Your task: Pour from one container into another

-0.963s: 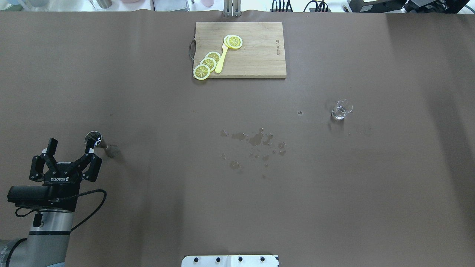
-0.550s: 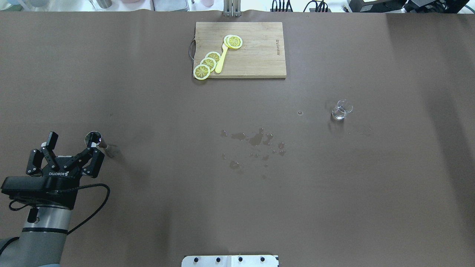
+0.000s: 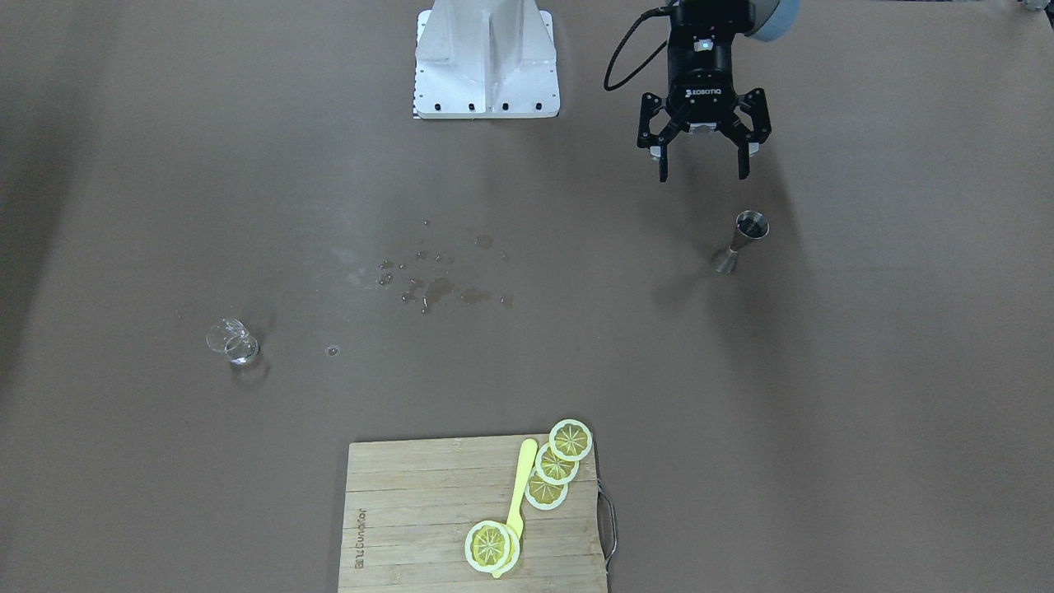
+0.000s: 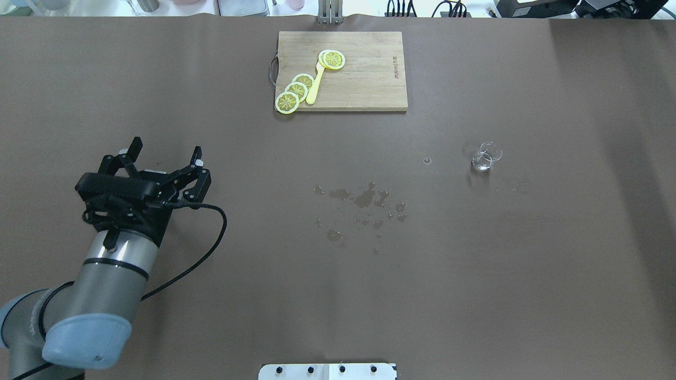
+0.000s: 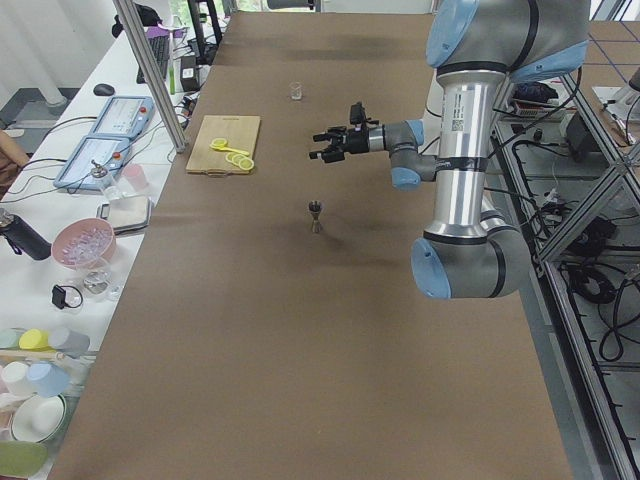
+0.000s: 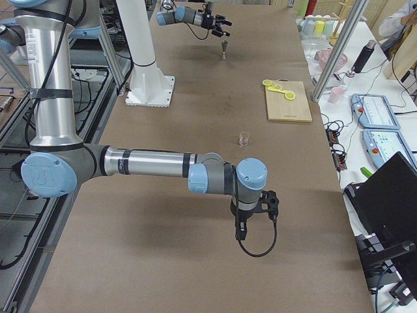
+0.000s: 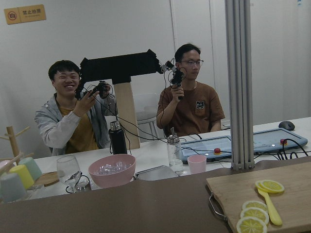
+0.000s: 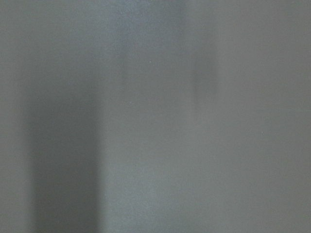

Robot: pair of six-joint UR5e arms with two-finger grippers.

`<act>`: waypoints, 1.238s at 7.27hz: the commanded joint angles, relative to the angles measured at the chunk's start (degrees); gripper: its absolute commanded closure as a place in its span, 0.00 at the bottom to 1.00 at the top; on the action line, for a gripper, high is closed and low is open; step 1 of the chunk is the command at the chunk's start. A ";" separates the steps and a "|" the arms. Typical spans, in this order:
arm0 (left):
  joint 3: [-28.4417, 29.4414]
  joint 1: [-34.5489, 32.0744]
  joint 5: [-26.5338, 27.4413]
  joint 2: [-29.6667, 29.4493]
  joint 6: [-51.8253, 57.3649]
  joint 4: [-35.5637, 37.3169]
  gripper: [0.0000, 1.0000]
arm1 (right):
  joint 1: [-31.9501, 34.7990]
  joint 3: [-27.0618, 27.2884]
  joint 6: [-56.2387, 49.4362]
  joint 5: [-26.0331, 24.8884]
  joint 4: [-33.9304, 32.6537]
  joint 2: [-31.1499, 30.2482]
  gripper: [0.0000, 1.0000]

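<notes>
Stainless-steel jigger (image 3: 745, 239) stands upright on the brown table cover (image 3: 865, 395), hourglass axis vertical, open cone up, on the robot's left side. The left gripper (image 3: 703, 175) hangs raised above the table with both fingers spread wide and nothing between them; its wrist camera looks level across the table at the people beyond, so its finger axis runs roughly horizontal, pointing away from the base. In the front-facing view the jigger lies just beyond the fingertips and slightly toward the robot's left of their midline; in the overhead view it is hidden under the wrist, so it sits low beneath the tool rather than ahead of it. Judgement: a side grasp at the narrow waist calls for a descent plus a small shift to the robot's left. The clear glass cup (image 3: 233, 342) stands well apart on the robot's right half, past a patch of spilled drops (image 3: 436, 288), nothing touching it. The right gripper (image 6: 251, 212) shows only in the right side view, pointing down near the table end; its fingers are wide apart. That arm is the nearer one to the cup.
</notes>
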 commanded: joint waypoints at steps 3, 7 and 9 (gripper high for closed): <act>12.67 -22.98 -34.77 -13.32 8.99 1.30 0.01 | 0.00 0.57 0.03 0.08 -0.08 -0.08 0.00; 25.32 -44.59 -73.66 -12.90 9.07 1.38 0.01 | 0.00 1.27 0.03 0.17 -0.17 -0.17 0.00; 27.91 -53.50 -88.41 -8.98 9.16 5.32 0.01 | 0.00 1.63 0.03 0.17 -0.34 -0.17 0.00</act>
